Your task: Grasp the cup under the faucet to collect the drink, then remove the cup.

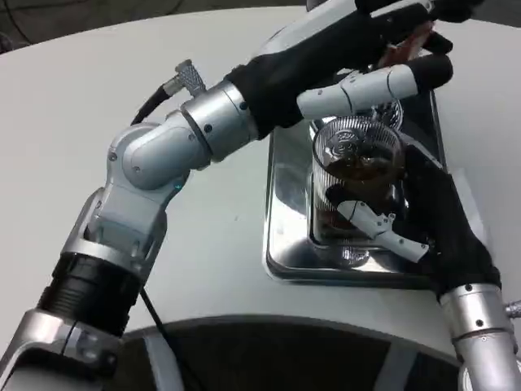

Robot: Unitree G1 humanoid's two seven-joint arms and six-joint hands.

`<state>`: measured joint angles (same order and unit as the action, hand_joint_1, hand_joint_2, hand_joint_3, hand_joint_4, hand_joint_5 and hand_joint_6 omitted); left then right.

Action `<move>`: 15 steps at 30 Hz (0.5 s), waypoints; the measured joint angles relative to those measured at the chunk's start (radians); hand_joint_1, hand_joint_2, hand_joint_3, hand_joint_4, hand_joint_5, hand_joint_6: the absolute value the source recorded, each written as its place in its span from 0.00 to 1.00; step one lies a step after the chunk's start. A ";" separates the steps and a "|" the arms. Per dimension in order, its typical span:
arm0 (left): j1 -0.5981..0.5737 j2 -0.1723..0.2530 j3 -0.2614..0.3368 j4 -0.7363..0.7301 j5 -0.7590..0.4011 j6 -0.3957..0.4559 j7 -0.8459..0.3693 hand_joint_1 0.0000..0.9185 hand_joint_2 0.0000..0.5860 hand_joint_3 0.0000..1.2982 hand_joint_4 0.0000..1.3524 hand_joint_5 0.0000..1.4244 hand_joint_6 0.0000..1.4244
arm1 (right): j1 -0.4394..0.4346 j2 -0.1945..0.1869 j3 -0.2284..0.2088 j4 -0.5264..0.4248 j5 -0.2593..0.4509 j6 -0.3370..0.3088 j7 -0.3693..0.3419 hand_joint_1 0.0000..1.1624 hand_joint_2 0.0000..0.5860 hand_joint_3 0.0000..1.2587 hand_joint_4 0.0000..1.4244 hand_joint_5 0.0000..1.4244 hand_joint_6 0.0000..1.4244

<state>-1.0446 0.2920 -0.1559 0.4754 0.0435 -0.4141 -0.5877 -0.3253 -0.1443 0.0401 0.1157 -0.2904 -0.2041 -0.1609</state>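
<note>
A clear ribbed cup (356, 175) holding dark brown drink stands on the metal drip tray (286, 204) near the white table's (65, 106) near edge. The right hand (415, 224) grasps the cup from its right side. The left hand (350, 49) reaches over the cup, fingers extended; what they grasp cannot be told.

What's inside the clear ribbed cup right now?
The clear ribbed cup holds dark brown liquid, part-way up. Its lower right side is covered by the right hand gripping it, and nothing is pouring in.
</note>
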 measured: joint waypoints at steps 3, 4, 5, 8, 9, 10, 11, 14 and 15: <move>0.006 -0.007 0.021 -0.021 -0.012 -0.002 0.005 0.00 0.17 0.07 0.07 0.15 0.14 | 0.000 0.000 0.000 -0.002 0.000 -0.015 -0.011 0.54 0.42 0.24 0.23 0.28 0.12; 0.008 -0.008 0.025 -0.028 -0.017 -0.003 0.008 0.00 0.17 0.08 0.07 0.15 0.15 | 0.000 0.000 0.000 -0.003 0.000 -0.018 -0.014 0.54 0.42 0.25 0.24 0.28 0.12; 0.012 -0.010 0.029 -0.037 -0.027 -0.003 0.008 0.00 0.16 0.08 0.08 0.16 0.15 | 0.001 0.000 -0.001 -0.005 0.000 -0.020 -0.017 0.54 0.42 0.25 0.24 0.28 0.12; 0.017 -0.015 0.038 -0.062 -0.036 -0.003 0.009 0.00 0.16 0.09 0.09 0.17 0.16 | 0.005 0.000 -0.002 -0.007 0.000 -0.026 -0.021 0.54 0.42 0.26 0.25 0.30 0.13; 0.017 -0.015 0.041 -0.072 -0.038 -0.003 0.009 0.00 0.16 0.09 0.10 0.17 0.17 | 0.007 0.000 -0.002 -0.008 0.000 -0.028 -0.021 0.54 0.42 0.26 0.25 0.30 0.13; 0.017 -0.015 0.045 -0.081 -0.040 -0.003 0.009 0.00 0.16 0.10 0.10 0.17 0.17 | 0.009 0.000 -0.002 -0.009 0.000 -0.029 -0.023 0.54 0.42 0.27 0.25 0.31 0.14; 0.017 -0.015 0.048 -0.089 -0.041 -0.003 0.009 0.00 0.16 0.10 0.11 0.18 0.17 | 0.011 0.000 -0.003 -0.010 0.000 -0.030 -0.024 0.54 0.42 0.27 0.25 0.31 0.14; 0.018 -0.015 0.058 -0.116 -0.044 0.004 0.009 0.00 0.15 0.10 0.12 0.18 0.17 | 0.018 0.000 -0.005 -0.014 0.000 -0.033 -0.026 0.54 0.42 0.27 0.26 0.31 0.14; 0.019 -0.015 0.059 -0.130 -0.048 0.009 0.009 0.00 0.15 0.10 0.12 0.18 0.18 | 0.021 0.000 -0.006 -0.017 0.000 -0.033 -0.026 0.54 0.42 0.27 0.26 0.31 0.14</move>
<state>-1.0251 0.2769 -0.0969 0.3453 -0.0049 -0.4050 -0.5791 -0.3046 -0.1446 0.0343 0.0987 -0.2900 -0.2376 -0.1869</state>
